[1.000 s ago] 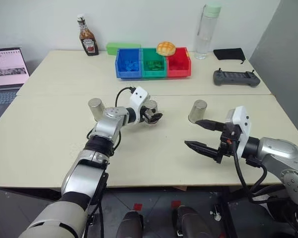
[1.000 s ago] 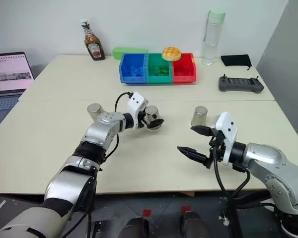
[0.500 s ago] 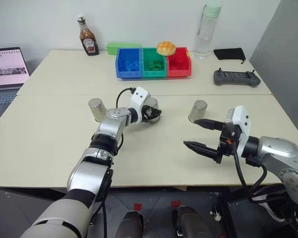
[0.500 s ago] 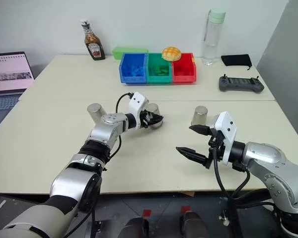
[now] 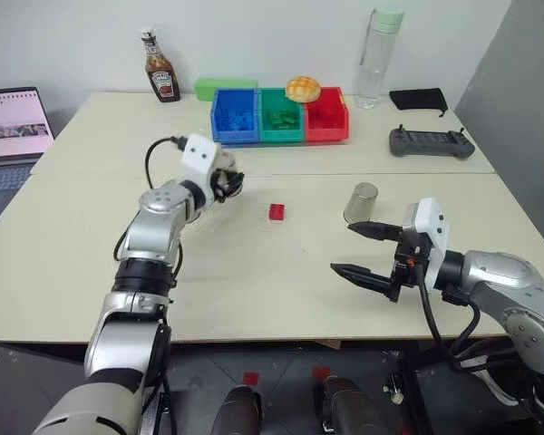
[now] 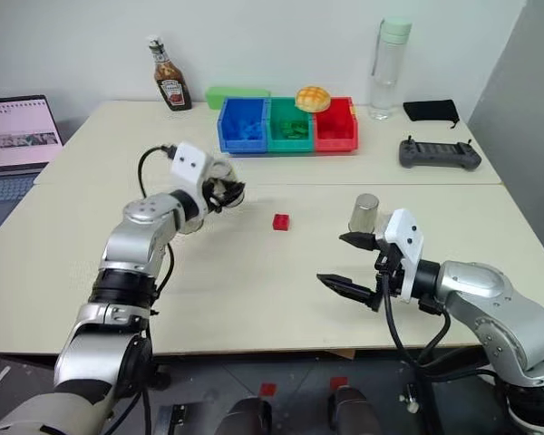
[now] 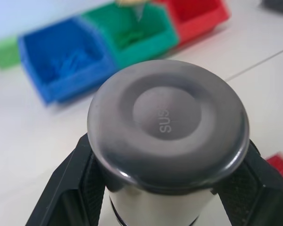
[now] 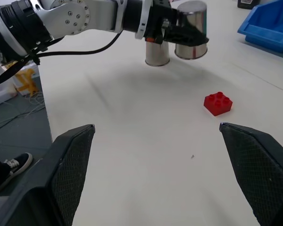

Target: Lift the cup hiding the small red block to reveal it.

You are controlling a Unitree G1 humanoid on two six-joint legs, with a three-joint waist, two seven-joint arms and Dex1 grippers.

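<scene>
My left gripper (image 5: pixel 227 184) is shut on a silvery metal cup (image 7: pixel 169 127) and holds it upside down, above the table's left-middle. The small red block (image 5: pixel 277 211) lies bare on the table to the right of the raised cup; it is also in the right wrist view (image 8: pixel 218 103). A second cup (image 5: pixel 361 203) stands upside down at the right, just beyond my right gripper (image 5: pixel 344 246), which is open and holds nothing. A third cup (image 8: pixel 156 52) stands on the table beside the raised one (image 8: pixel 191 28).
Blue (image 5: pixel 234 116), green (image 5: pixel 280 113) and red (image 5: pixel 325 113) bins sit at the back with a bun (image 5: pixel 303 88) on top. A ketchup bottle (image 5: pixel 161 65), water bottle (image 5: pixel 379 56), controller (image 5: pixel 431 142) and laptop (image 5: pixel 14 127) line the far and left edges.
My left gripper closed on the middle cup, lifted it and carried it to the left, uncovering the red block. The right arm stayed where it was.
</scene>
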